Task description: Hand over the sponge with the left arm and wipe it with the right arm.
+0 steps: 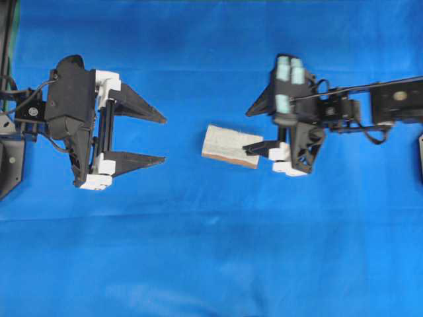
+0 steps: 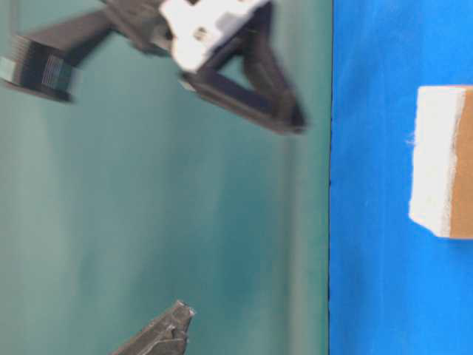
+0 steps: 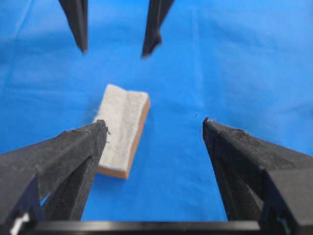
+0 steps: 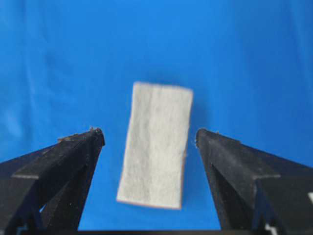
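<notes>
Blue cloth (image 1: 211, 251): it covers the whole table, with the two arms facing each other across it.
Overhead, sponge (image 1: 230, 146): lies flat on the cloth between the two grippers, speckled grey-white side up, an orange-brown edge along its lower side, held by neither.
Overhead, left gripper (image 1: 162, 139): fingers spread wide, nothing between them, tips pointing toward the sponge and well apart from it.
Overhead, right gripper (image 1: 250, 130): fingers spread wide; the lower fingertip overlaps the sponge's right end, and whether it touches I cannot tell. Pale teal pads sit on its body.
Table level: the picture is turned sideways; the sponge (image 2: 443, 161) shows a white layer and an orange-brown layer on the blue. A blurred black finger with a white block (image 2: 214, 26) hangs apart from it.
Left wrist: the sponge (image 3: 122, 128) rests beyond the wide-set fingers (image 3: 63, 161), nearer the left one; the other gripper's two tips show at the top.
Right wrist: the sponge (image 4: 156, 143) lies lengthwise, centred in the gap of the wide-open fingers (image 4: 239, 171), touching neither.
</notes>
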Tool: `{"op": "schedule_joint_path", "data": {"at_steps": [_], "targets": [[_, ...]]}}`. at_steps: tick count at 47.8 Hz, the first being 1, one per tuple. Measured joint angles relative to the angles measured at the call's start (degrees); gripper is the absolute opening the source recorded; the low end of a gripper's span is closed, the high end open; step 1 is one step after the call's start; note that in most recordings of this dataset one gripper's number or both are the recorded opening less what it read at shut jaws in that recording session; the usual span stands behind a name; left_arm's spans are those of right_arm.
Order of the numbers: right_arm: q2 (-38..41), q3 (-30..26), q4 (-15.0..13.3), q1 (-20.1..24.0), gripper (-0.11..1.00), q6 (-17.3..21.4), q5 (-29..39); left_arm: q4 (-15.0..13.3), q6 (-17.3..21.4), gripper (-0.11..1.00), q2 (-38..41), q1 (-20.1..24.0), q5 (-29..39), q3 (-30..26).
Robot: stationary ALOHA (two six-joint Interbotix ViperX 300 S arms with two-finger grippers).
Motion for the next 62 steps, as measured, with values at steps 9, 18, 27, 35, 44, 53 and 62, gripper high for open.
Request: {"op": "schedule_joint_path", "data": {"at_steps": [9,18,27,35,44,53,62], "targets": [[-4.57,1.32,-0.18,0.35,0.74,-0.09,0.0,0.09,0.09,0.76,0.0,0.0,0.0,0.0],[-4.75,1.58,-0.26,0.35,0.74,-0.09,-0.7,0.09,0.0,0.76,0.0,0.0,0.0,0.0],[-5.01,1.85,-0.18,0.35,0.74,-0.09,-1.32,0.09,0.0,0.76,0.0,0.0,0.0,0.0],[-8.09,3.08,-0.26,0.44,0.74,-0.18,-1.32,0.09,-0.18,0.76,-1.93,0.0,0.0,0.35],[-16.87,7.12,-0.26,0.44,0.74,-0.18,-1.32,0.0,-0.26,0.76,-7.47,0.0,0.79,2.81],[-26.63,10.72,-0.18,0.44,0.74,-0.26,0.35,0.0,-0.44,0.76,-14.59,0.0,2.29,5.1],[-36.65,13.89,-0.88,0.44,0.74,-0.35,4.48,0.09,0.09,0.76,-21.8,0.0,6.5,7.03]]}}
